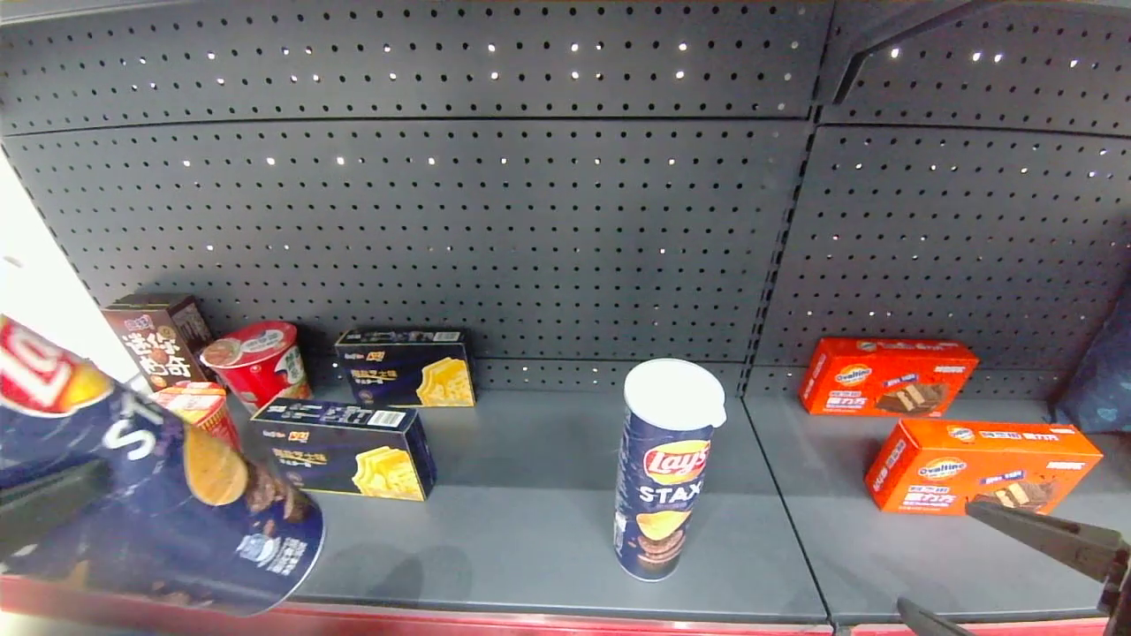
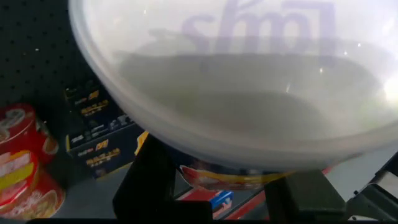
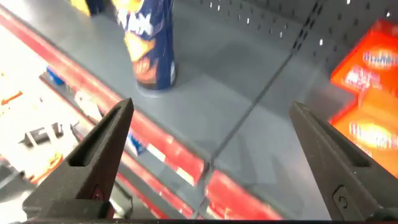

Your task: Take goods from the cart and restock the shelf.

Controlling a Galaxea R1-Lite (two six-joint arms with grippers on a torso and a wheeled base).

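At the far left, the left gripper [image 2: 227, 196] is found closed on a held chip can [image 1: 168, 512]. In the left wrist view its dark fingers [image 2: 146, 183] are pressed against either side of the can's body, below the translucent lid [image 2: 236, 81]. The held chip can is carried tilted at the front left corner of the shelf [image 1: 530, 521], above the red front edge [image 1: 565, 621]; whether it touches the shelf cannot be told.

Behind it, at the back left, a brown box [image 1: 159, 340] is stood against the perforated back panel [image 1: 530, 221]. A red cup [image 1: 256, 362] is placed just beside the box, and a second cup [image 1: 201, 411] is set in front of it, partly hidden by the held can. Two dark blue boxes are recorded next: the rear blue box [image 1: 406, 367] near the back panel and the front blue box [image 1: 345, 446] nearer the edge, the two apart from each other.

Toward the middle, a standing chip can [image 1: 664, 468] is set upright with its lid on, well apart from the boxes and near the seam between the shelf sections.

On the right section, a rear orange box [image 1: 888, 375] and a front orange box [image 1: 981, 464] are laid flat. A dark blue object [image 1: 1104, 380] is cut off at the far right and cannot be identified.

The right gripper [image 3: 214, 168] is held with its fingers spread wide and nothing between them, over the front edge of the right section, in front of the front orange box
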